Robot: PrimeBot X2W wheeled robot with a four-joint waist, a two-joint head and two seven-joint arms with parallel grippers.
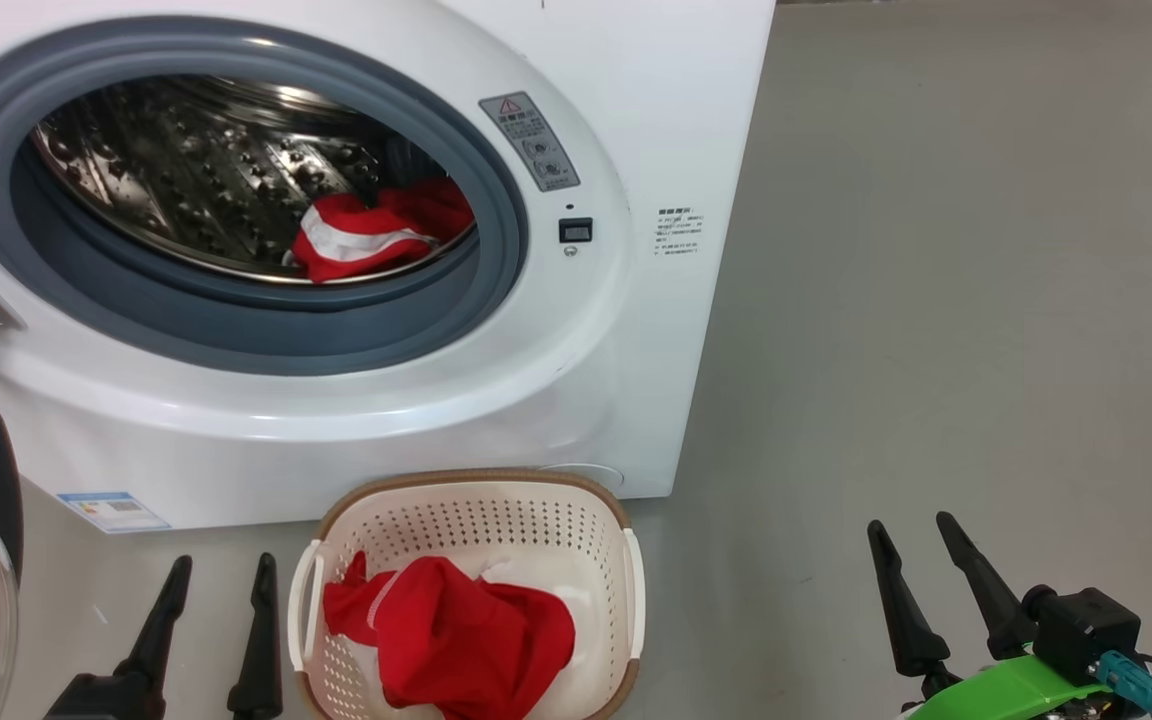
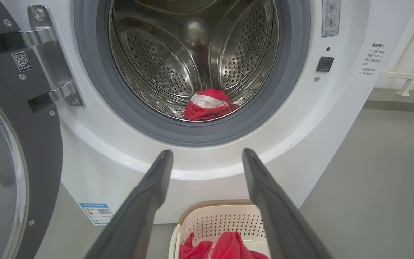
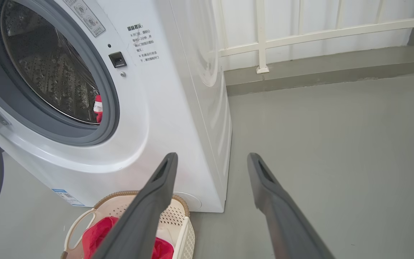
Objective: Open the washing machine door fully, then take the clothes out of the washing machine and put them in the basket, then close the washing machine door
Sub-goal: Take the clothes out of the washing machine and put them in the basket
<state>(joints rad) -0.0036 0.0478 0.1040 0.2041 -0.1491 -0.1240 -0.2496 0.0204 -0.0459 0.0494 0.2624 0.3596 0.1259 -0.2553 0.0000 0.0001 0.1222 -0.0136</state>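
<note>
While left pincer [image 1: 223, 560] and right pincer [image 1: 909, 521] gape empty, basket [image 1: 476, 478] sits upright, handles sideways.

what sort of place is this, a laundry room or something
Likely a laundry area, perhaps a test setup: a white front-loading washing machine stands on a grey floor, a basket of red clothes before it, a white railing beyond.

Right hand [image 1: 909, 522], long dark tapered fingers [image 1: 898, 600], green bracket [image 1: 1006, 690], black box [image 1: 1086, 625], teal connector [image 1: 1128, 680]
</note>
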